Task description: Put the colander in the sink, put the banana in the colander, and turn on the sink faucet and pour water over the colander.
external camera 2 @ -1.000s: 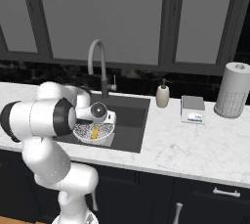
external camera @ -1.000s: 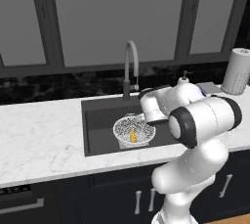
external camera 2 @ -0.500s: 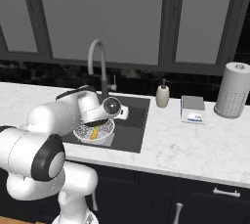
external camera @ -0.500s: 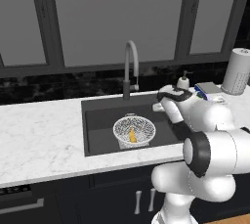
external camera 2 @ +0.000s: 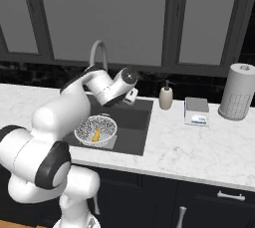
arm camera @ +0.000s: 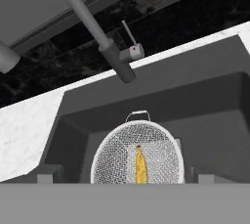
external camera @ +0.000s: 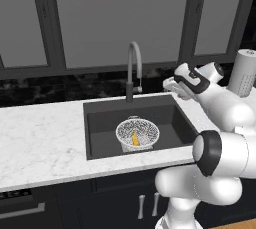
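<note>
Banana (arm camera: pixel 140 166) lies in the colander (arm camera: pixel 138 155) at lower centre, seemingly dry; gripper (external camera: pixel 171 86) spread, empty, sink faucet (external camera: pixel 132 69) untouched.

- colander (external camera: pixel 137 134): white fine mesh
- sink (external camera: pixel 105 133): dark grey, matt
- sink faucet (external camera: pixel 133 68): smooth grey metal
- countertop (external camera: pixel 40 143): white veined marble
</note>
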Controlling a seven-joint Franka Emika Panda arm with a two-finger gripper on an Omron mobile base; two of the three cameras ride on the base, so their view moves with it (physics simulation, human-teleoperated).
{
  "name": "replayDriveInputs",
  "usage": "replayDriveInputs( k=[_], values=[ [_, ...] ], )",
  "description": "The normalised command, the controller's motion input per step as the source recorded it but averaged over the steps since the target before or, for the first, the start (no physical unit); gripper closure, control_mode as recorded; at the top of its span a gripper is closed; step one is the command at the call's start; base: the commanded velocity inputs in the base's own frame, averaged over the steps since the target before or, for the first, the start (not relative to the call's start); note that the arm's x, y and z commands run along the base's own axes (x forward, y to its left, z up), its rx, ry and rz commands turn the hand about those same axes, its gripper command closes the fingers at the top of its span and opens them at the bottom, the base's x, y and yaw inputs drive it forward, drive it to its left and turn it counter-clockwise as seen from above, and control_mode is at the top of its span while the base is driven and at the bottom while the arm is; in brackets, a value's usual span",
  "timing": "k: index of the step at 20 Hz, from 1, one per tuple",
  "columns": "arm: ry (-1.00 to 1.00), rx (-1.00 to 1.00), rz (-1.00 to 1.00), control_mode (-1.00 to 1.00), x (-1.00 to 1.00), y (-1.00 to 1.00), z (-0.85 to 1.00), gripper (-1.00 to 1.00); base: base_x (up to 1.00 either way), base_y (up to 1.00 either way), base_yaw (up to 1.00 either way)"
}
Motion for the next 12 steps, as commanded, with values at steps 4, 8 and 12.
replayDriveInputs(
  k=[4, 8, 12],
  values=[
    [0.06, 0.17, 0.0, -1.0, 0.14, 0.0, 0.11, -1.0, 0.0, 0.0, 0.0],
    [0.0, 0.13, 0.0, -1.0, 0.06, 0.05, -0.01, -1.0, 0.0, 0.0, 0.0],
    [-0.01, 0.1, 0.0, -1.0, 0.06, 0.2, -0.03, -1.0, 0.0, 0.0, 0.0]
  ],
)
